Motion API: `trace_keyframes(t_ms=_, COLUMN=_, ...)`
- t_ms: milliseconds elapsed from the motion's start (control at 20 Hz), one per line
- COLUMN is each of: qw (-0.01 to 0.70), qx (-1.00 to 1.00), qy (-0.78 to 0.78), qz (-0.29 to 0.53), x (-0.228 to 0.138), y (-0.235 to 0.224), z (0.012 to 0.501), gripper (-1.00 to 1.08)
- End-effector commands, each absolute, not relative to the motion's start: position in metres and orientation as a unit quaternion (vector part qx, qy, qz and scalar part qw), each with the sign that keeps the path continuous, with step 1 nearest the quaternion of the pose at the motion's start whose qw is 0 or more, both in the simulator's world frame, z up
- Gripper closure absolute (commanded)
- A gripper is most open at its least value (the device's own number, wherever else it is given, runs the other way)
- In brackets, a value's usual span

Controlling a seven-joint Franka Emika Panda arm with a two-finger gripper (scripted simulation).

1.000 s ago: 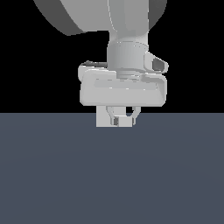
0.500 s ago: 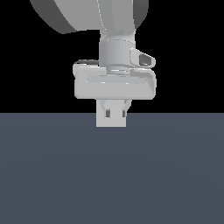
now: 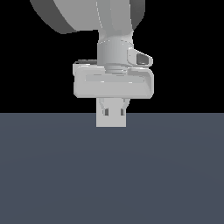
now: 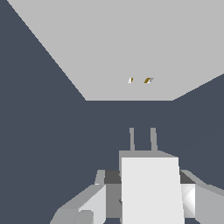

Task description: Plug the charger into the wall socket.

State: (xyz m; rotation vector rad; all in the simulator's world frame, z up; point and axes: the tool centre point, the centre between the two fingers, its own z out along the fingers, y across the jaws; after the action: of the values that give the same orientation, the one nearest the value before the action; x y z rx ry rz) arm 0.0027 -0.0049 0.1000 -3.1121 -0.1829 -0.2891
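Observation:
In the wrist view my gripper (image 4: 148, 194) is shut on the charger (image 4: 151, 188), a white block held between the two fingers (image 4: 98, 199). Its two thin prongs (image 4: 142, 139) point at the wall socket (image 4: 131, 43), a light-grey plate with two tiny dots (image 4: 139, 80), one of them orange. A strip of dark floor shows between the prongs and the plate, so they are apart. The prongs line up roughly with the dots. In the exterior view my gripper (image 3: 113, 114) hangs in front of the wall socket (image 3: 111, 123), and the charger is hard to make out there.
A dark blue-grey floor (image 3: 112, 175) runs under everything, with a black background above it. The arm's wide grey hand (image 3: 113, 83) and wrist fill the upper middle of the exterior view.
The hand has kept nearly the same facing to the exterior camera, shifting slightly to that view's left. The socket plate has stayed put.

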Motion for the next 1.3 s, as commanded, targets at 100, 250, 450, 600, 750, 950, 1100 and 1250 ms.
trace_keyframes(t_ms=100, qw=0.005, qx=-0.994, qy=-0.058, qz=-0.092, x=0.003, y=-0.005, z=0.100, gripper=1.08)
trace_keyframes(t_ms=250, qw=0.005, qx=-0.994, qy=-0.058, qz=-0.092, x=0.004, y=-0.005, z=0.100, gripper=1.08)
trace_keyframes(t_ms=450, qw=0.005, qx=-0.994, qy=-0.058, qz=-0.092, x=0.012, y=-0.004, z=0.100, gripper=1.08)
trace_keyframes(t_ms=600, qw=0.005, qx=-0.994, qy=-0.058, qz=-0.092, x=0.021, y=-0.003, z=0.100, gripper=1.08)
trace_keyframes(t_ms=750, qw=0.005, qx=-0.994, qy=-0.058, qz=-0.092, x=0.033, y=-0.001, z=0.100, gripper=1.08)
trace_keyframes(t_ms=950, qw=0.005, qx=-0.994, qy=-0.058, qz=-0.092, x=0.045, y=0.000, z=0.100, gripper=1.08)
trace_keyframes(t_ms=1100, qw=0.005, qx=-0.994, qy=-0.058, qz=-0.092, x=0.050, y=0.001, z=0.100, gripper=1.08)
trace_keyframes(t_ms=1250, qw=0.005, qx=-0.994, qy=-0.058, qz=-0.092, x=0.052, y=0.001, z=0.100, gripper=1.08)
